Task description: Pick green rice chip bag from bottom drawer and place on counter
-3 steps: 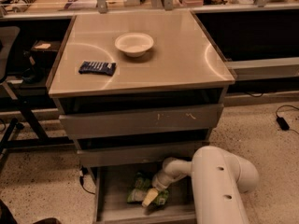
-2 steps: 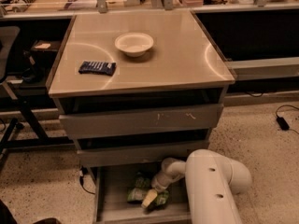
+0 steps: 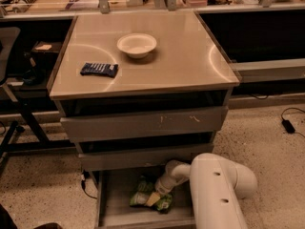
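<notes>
The bottom drawer stands pulled open below the two wider grey drawers. The green rice chip bag lies crumpled inside it, near the middle. My gripper reaches down into the drawer from the white arm and sits right on the bag. The counter is the glossy beige top of the cabinet above.
A white bowl and a dark blue snack packet lie on the counter. A cluttered workbench runs along the back. A chair base stands at the left, and a cable with a plug lies on the floor at the right.
The white arm has shifted slightly left and nearer in view. The gripper stays on the bag in the drawer; the bag has not visibly moved.
</notes>
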You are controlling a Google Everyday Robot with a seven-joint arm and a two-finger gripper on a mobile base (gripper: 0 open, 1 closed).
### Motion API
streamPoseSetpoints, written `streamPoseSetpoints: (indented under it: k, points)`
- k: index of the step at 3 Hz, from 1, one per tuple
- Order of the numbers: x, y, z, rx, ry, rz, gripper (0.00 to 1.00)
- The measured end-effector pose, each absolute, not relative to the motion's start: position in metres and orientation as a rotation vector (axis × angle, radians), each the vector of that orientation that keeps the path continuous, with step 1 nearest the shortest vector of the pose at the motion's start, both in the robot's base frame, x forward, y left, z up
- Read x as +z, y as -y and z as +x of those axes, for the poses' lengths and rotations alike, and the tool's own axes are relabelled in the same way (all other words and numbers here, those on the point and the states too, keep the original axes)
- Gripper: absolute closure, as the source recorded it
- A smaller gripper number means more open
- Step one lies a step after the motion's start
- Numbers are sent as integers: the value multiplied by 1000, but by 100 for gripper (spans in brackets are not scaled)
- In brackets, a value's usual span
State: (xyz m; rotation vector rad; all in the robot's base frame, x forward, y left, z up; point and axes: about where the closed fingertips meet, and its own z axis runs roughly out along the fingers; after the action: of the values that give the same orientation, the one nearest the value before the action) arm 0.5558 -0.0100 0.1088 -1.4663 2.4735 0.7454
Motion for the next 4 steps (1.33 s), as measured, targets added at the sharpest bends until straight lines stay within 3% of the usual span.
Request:
streamPoseSetpoints:
  k: [2, 3, 4]
  points:
    - [118, 10, 556, 745, -2473, -1466, 90]
    - [120, 11, 556, 745, -2473, -1466, 100]
    - [143, 19, 550, 730, -2479, -1398, 100]
